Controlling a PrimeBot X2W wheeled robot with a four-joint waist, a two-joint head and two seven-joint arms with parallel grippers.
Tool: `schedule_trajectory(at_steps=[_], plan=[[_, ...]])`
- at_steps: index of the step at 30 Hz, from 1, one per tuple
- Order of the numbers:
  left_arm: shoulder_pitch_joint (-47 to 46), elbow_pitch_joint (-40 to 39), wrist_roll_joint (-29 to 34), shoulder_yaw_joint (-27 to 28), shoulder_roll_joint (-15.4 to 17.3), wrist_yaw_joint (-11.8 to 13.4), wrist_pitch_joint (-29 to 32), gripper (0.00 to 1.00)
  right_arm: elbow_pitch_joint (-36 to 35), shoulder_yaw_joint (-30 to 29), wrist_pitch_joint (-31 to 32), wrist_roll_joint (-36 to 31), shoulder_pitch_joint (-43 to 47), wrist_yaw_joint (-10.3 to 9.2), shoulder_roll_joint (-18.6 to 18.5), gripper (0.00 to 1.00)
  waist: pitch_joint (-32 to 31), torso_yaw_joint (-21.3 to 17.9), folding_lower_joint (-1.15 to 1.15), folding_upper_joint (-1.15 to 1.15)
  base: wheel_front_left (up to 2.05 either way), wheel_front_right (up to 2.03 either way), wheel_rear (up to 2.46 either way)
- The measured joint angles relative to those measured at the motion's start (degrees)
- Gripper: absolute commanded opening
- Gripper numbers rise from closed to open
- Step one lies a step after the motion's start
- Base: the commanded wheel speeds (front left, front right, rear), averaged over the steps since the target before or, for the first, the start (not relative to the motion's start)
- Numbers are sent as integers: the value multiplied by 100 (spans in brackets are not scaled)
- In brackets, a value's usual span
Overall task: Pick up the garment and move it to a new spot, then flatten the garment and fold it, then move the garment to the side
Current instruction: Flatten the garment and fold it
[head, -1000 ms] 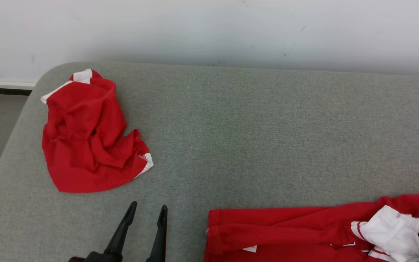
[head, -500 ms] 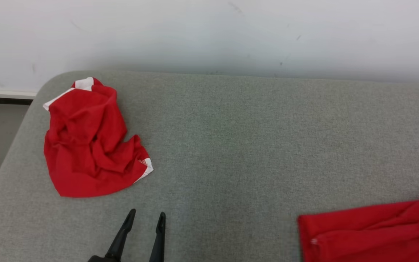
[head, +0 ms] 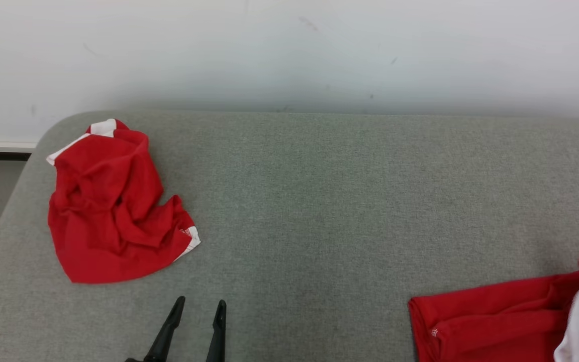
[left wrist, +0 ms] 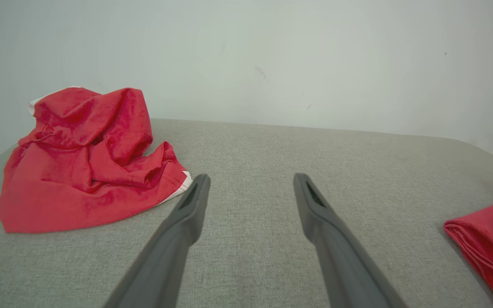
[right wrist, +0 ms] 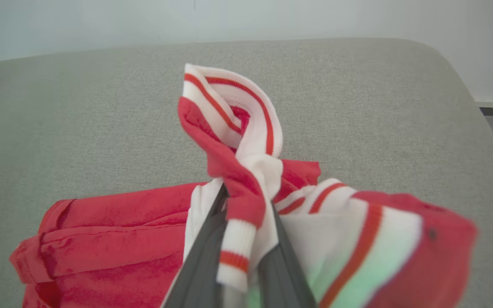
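The right gripper (right wrist: 248, 205) has its fingers pinched nearly shut on the white-and-red striped trim of the folded red jersey (right wrist: 114, 231). The jersey's body lies left of and beneath them on the grey padded surface (right wrist: 79, 107) (likely held by the edge so the fold slides aside intact). The left gripper (left wrist: 250, 179) stands wide open and empty. A crumpled red garment (left wrist: 75, 171) lies ahead-left of its fingertips, apart.

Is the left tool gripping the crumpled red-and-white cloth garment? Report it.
No, the left tool stands open above the grey woven surface, apart from the crumpled red-and-white cloth garment.
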Motion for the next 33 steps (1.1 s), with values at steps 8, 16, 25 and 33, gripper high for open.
schedule_trajectory(at_steps=[8,16,25,33], plan=[[-52,30,0,-33,0,9,0,100,-226,824,38,-1096,-97,-1,1724,0,100,-45,0,0,0,0,0],[-55,113,1,-89,-1,9,0,100,-60,1223,-241,-2048,-237,-1,2716,0,113,20,0,0,0,0,0],[-52,158,0,-64,-1,11,0,100,14,1224,-405,-2399,-97,-1,2872,0,83,50,0,0,0,0,0],[-37,210,0,-49,-1,25,0,100,-83,1372,-597,-2364,-62,-1,3004,100,42,-38,0,0,0,0,0]])
